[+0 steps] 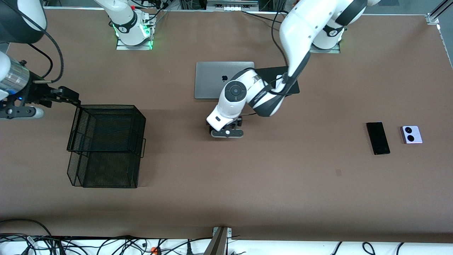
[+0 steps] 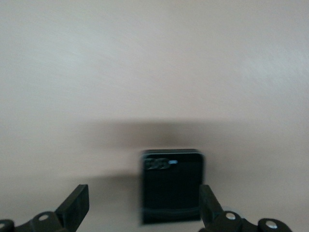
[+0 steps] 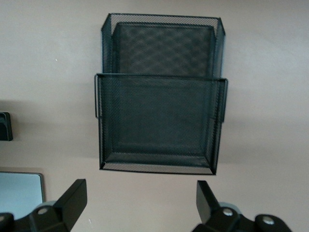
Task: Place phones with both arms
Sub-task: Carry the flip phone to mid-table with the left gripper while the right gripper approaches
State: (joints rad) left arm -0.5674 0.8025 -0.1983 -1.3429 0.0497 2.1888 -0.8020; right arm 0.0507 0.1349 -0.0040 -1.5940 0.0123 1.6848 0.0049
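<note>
A small squarish black phone lies on the brown table between the fingers of my left gripper, close against one finger. That gripper is open and low over the table just nearer the camera than the laptop; it hides this phone in the front view. A long slim black phone and a lavender phone with two black circles lie side by side toward the left arm's end. My right gripper hangs open and empty above the table beside the mesh tray; it also shows in the right wrist view.
A black two-tier wire mesh tray stands toward the right arm's end, also in the right wrist view. A shut silver laptop lies mid-table near the bases, with a black mat beside it under the left arm.
</note>
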